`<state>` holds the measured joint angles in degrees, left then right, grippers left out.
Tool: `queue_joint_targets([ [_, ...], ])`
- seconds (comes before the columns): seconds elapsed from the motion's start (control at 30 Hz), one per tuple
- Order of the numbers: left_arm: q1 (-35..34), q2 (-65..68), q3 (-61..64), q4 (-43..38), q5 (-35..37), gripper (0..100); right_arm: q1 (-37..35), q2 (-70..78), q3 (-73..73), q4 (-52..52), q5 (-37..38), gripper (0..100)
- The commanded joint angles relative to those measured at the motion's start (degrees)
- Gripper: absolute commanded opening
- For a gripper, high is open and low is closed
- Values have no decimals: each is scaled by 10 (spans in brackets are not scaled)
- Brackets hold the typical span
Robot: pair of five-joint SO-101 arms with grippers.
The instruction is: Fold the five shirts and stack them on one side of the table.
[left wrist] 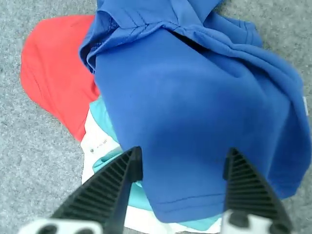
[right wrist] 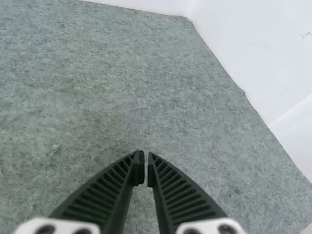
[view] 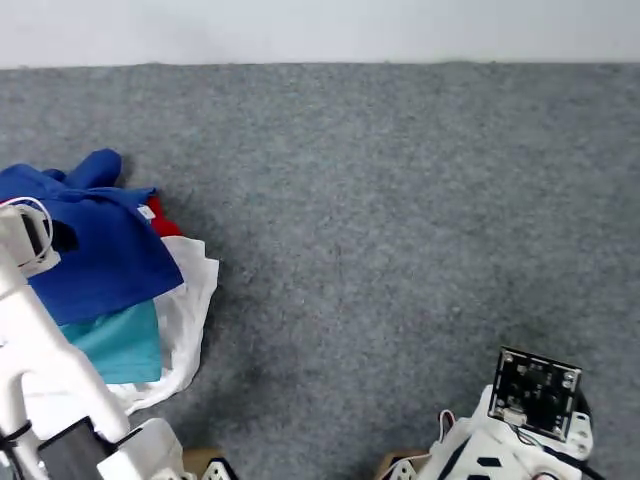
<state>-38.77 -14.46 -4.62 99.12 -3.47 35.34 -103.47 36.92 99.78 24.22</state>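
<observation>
A pile of shirts lies at the table's left side. A blue shirt (view: 95,235) is on top, over a teal shirt (view: 120,342), a white shirt (view: 190,300) and a red shirt (view: 160,218). My left gripper (left wrist: 183,158) hangs open just above the blue shirt (left wrist: 195,112), with the red shirt (left wrist: 53,73), the teal shirt (left wrist: 102,119) and the white shirt (left wrist: 100,141) showing beside it. The left arm (view: 40,370) stands over the pile's near side. My right gripper (right wrist: 146,166) is shut with nothing in it, over bare carpet at the front right.
Grey carpet (view: 400,200) covers the table, with wide free room in the middle and on the right. A white wall (view: 320,30) runs along the far edge. The right arm's base (view: 530,420) sits at the front right.
</observation>
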Motion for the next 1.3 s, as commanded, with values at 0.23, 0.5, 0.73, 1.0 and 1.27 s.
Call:
queue_joint_targets([
  [0.23, -2, 123, -3, -17, 5, 265, 7, 5, 0, 26, 4, 29],
  [0.5, -1, 128, -5, -18, 5, 264, 7, 5, 0, 26, 4, 29],
  [0.73, 42, 134, -5, -20, 2, 81, 7, 5, 0, 26, 4, 29],
  [1.0, 115, 128, -8, -20, 4, 13, 7, 5, 0, 26, 4, 29],
  [1.27, 126, 128, -164, 13, 6, 13, 7, 5, 0, 26, 4, 29],
])
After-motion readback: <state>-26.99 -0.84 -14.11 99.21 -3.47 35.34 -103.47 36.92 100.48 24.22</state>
